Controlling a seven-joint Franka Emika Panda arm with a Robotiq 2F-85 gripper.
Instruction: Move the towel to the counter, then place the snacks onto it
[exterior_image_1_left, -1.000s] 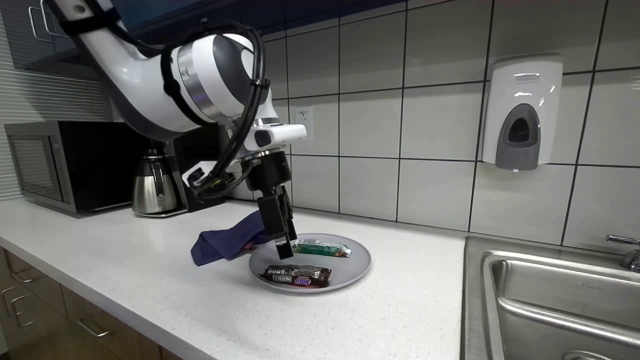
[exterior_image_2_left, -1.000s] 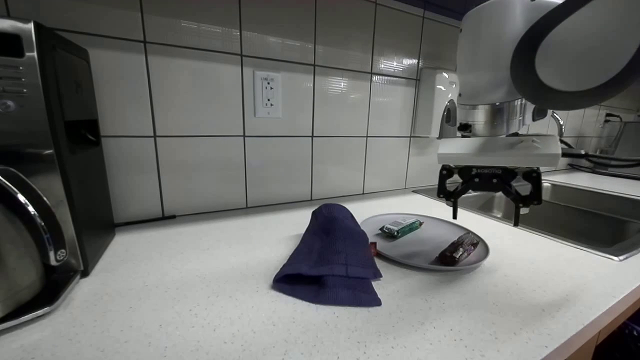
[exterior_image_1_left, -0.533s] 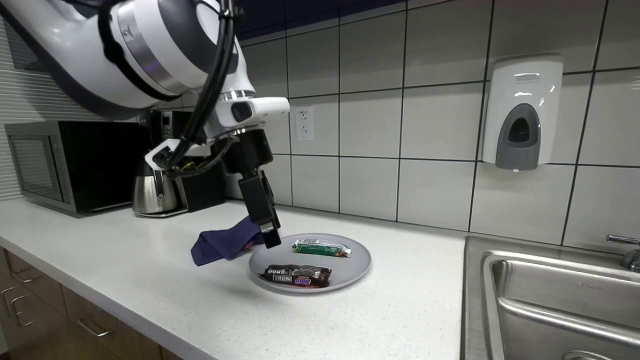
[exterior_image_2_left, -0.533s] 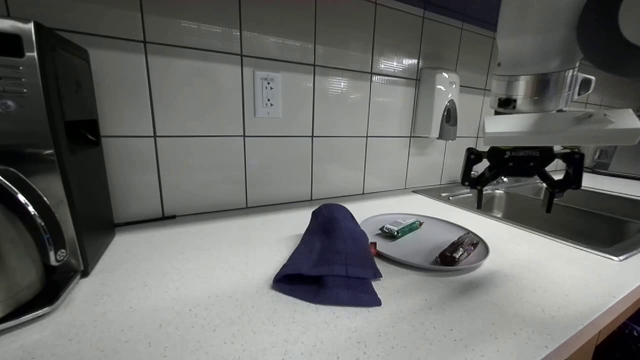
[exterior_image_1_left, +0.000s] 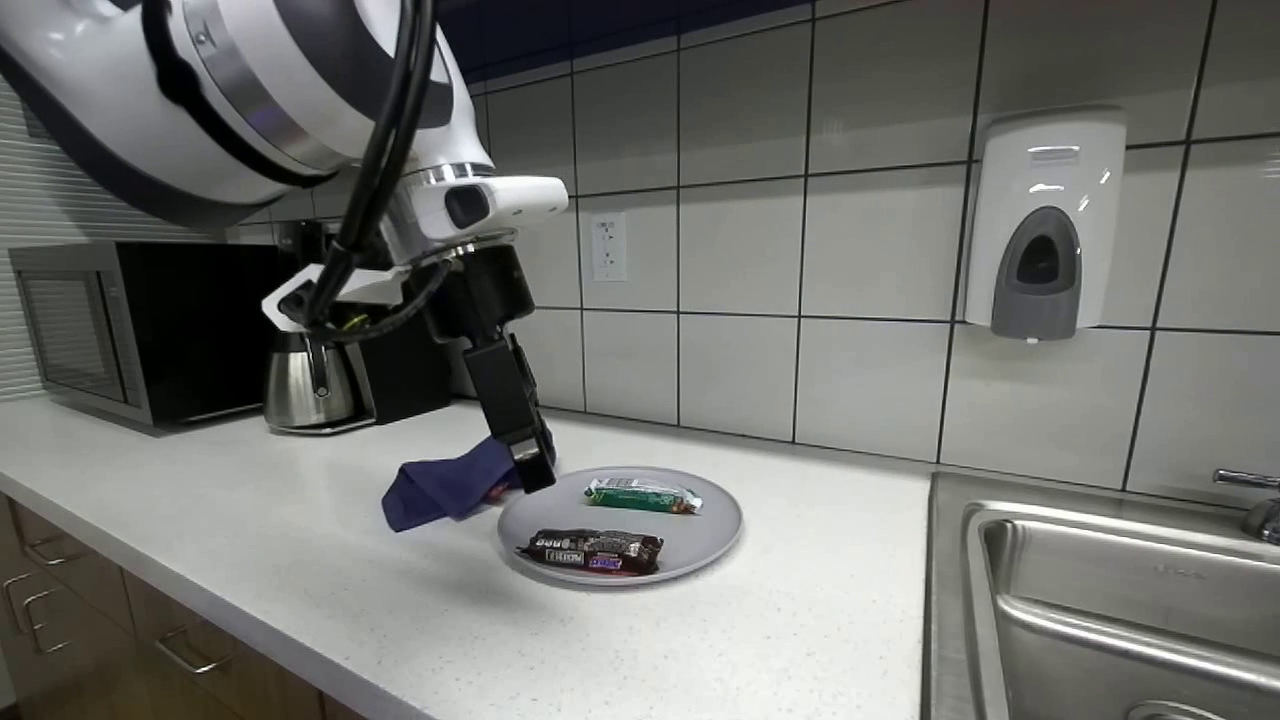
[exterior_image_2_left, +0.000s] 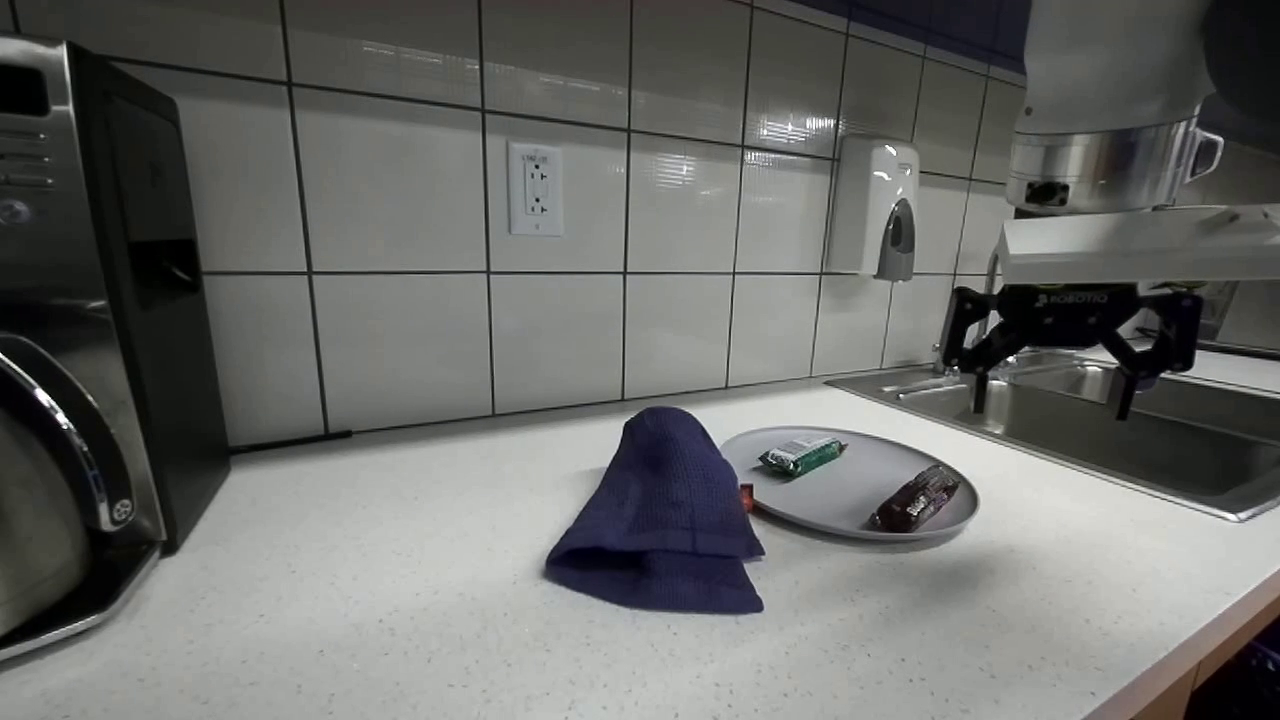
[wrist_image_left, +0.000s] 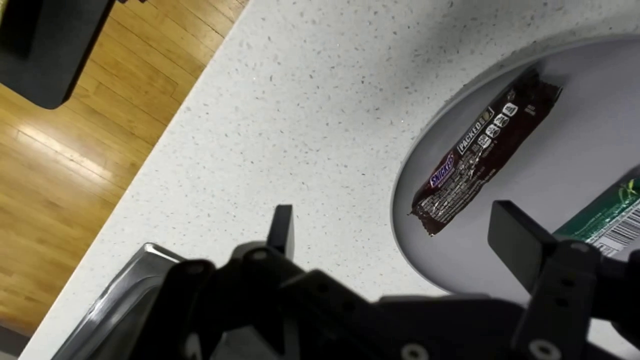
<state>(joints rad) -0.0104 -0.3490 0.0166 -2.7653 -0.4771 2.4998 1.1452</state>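
The dark blue towel (exterior_image_1_left: 440, 490) lies folded in a heap on the counter (exterior_image_1_left: 780, 640) beside the grey plate (exterior_image_1_left: 705, 535); it also shows in an exterior view (exterior_image_2_left: 660, 510). A brown Snickers packet (exterior_image_1_left: 593, 551) and a green packet (exterior_image_1_left: 643, 496) lie apart on the plate. A small red piece (exterior_image_2_left: 747, 497) pokes out from the towel's edge at the plate; the rest of it is hidden. My gripper (exterior_image_2_left: 1052, 400) is open and empty, raised above the counter. In the wrist view the fingers (wrist_image_left: 392, 220) stand either side of the plate's rim, near the end of the Snickers packet (wrist_image_left: 480, 150).
A steel sink (exterior_image_1_left: 1130, 600) is set into the counter beyond the plate. A coffee maker with a steel jug (exterior_image_1_left: 310, 380) and a microwave (exterior_image_1_left: 140, 330) stand at the other end. The tiled wall with a soap dispenser (exterior_image_1_left: 1045, 225) runs behind. The counter's front edge (wrist_image_left: 172, 117) drops to the floor.
The open gripper has risen and moved away from above the plate, going left in an exterior view and right where the sink is behind it. The towel, plate and packets have not moved.
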